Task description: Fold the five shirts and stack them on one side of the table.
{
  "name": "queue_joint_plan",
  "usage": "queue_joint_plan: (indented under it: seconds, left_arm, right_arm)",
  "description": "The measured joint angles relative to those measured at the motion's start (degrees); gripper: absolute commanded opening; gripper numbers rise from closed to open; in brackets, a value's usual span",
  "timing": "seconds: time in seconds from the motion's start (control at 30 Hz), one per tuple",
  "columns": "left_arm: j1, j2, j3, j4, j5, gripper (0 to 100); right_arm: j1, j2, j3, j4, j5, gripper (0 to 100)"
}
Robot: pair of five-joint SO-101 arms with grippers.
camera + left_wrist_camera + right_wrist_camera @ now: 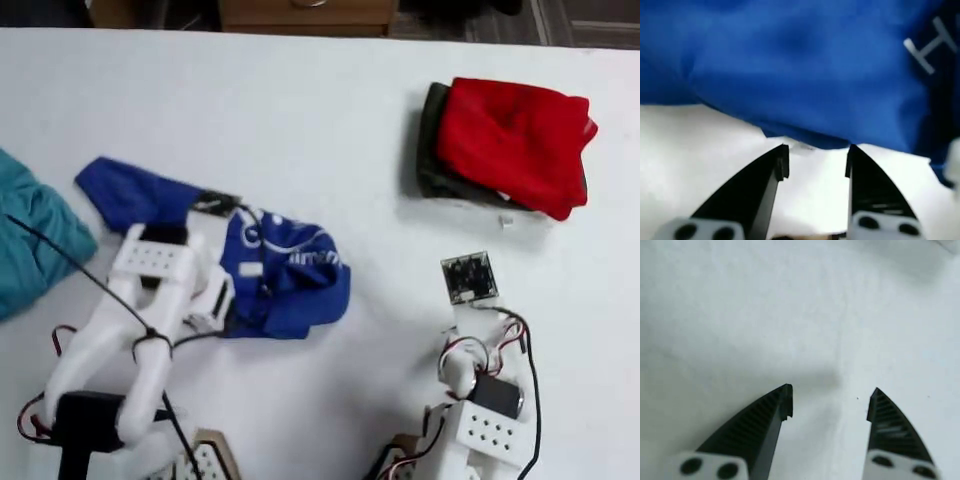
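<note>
A crumpled blue shirt (pixel 285 270) with white lettering lies left of the table's middle, one sleeve stretched out toward the far left. My left gripper (pixel 816 160) is open, its tips on the white table just short of the blue shirt's (pixel 805 75) hem, with nothing between them. The left arm (pixel 150 280) hangs over the shirt's near-left edge. A folded red shirt (pixel 515 140) rests on a folded dark shirt (pixel 432 140) at the far right. My right gripper (pixel 831 402) stands open above bare table, and the right arm (pixel 480 400) sits at the near right.
A teal shirt (pixel 30 240) lies bunched at the table's left edge. The white table (pixel 300 110) has free room across its far middle and between the two arms. Loose cables trail from both arm bases along the near edge.
</note>
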State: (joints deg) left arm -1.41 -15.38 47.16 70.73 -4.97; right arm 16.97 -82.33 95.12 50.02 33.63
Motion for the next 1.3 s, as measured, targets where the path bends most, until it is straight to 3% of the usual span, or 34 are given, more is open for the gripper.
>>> queue_joint_plan:
  seconds: [0.33,0.5,0.8,1.0,1.1,1.3]
  left_arm:
    - [0.44,2.11,1.14,-7.38,0.09,19]
    - [1.23,9.41,-2.11,-8.0,0.18,2]
    - [1.05,11.96,-19.96,5.36,0.09,3]
    - [1.05,12.04,-35.87,20.31,-2.46,3]
    - [-0.26,12.04,-43.08,27.08,-3.78,3]
    - [-4.48,12.04,-46.68,29.98,-7.38,7]
  right_arm:
    - [0.0,0.0,0.0,0.0,0.0,24.1]
    - [0.0,0.0,0.0,0.0,0.0,24.1]
    - [0.0,0.0,0.0,0.0,0.0,24.1]
    - [0.0,0.0,0.0,0.0,0.0,24.3]
    - [-0.26,0.0,-0.62,0.0,-3.43,24.3]
    - [-8.18,0.0,-3.43,2.81,-8.26,24.3]
